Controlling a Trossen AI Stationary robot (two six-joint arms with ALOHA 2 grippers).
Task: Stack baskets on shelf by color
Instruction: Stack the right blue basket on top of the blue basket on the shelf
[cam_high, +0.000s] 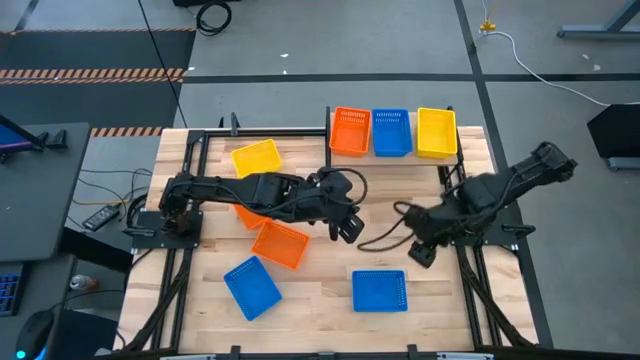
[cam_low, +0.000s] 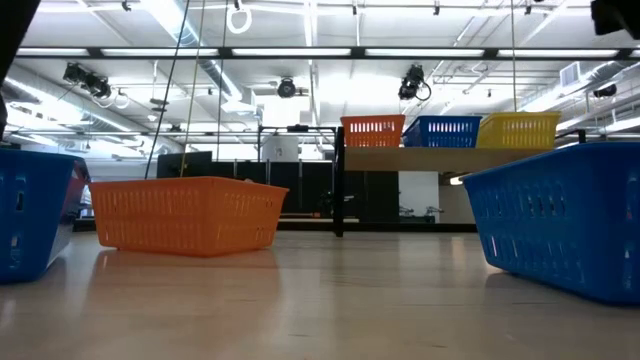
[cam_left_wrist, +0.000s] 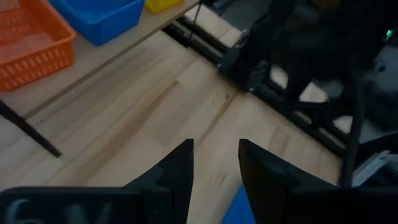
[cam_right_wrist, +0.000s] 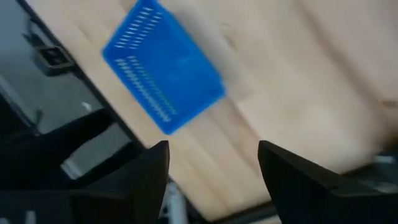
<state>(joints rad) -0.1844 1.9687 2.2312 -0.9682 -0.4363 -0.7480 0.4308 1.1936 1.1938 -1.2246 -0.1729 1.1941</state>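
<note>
Shelf (cam_high: 463, 140) at the far edge of the worktop (cam_high: 320, 300) carries three baskets side by side: orange basket (cam_high: 351, 131), blue basket (cam_high: 391, 132), yellow basket (cam_high: 437, 132), one of each colour. Loose on the worktop: a yellow basket (cam_high: 257, 158) at far left, an orange basket (cam_high: 280, 244) tilted near the middle, a blue basket (cam_high: 252, 287) tilted at near left, and a blue basket (cam_high: 380, 290) at near centre-right. Another orange piece (cam_high: 243, 214) shows under the left arm, mostly covered by it; cannot tell how it lies. Left tool (cam_high: 349, 228) hangs over bare wood between the shelf and the near baskets, fingers (cam_left_wrist: 180, 171) part way apart with nothing between them. Right tool (cam_high: 422, 256) sits just beside the centre-right blue basket, fingers (cam_right_wrist: 149, 171) spread wide and empty; in its wrist view the basket lies beyond the fingertips, apart from them. Black cables (cam_high: 385, 230) loop across the worktop between the two arms. In the low view the near blue baskets are cut off at both picture edges, and dark parts of the arms show at the top corners. Off the worktop at left, a grey side table (cam_high: 55, 200) with cables, partly out of frame.
</note>
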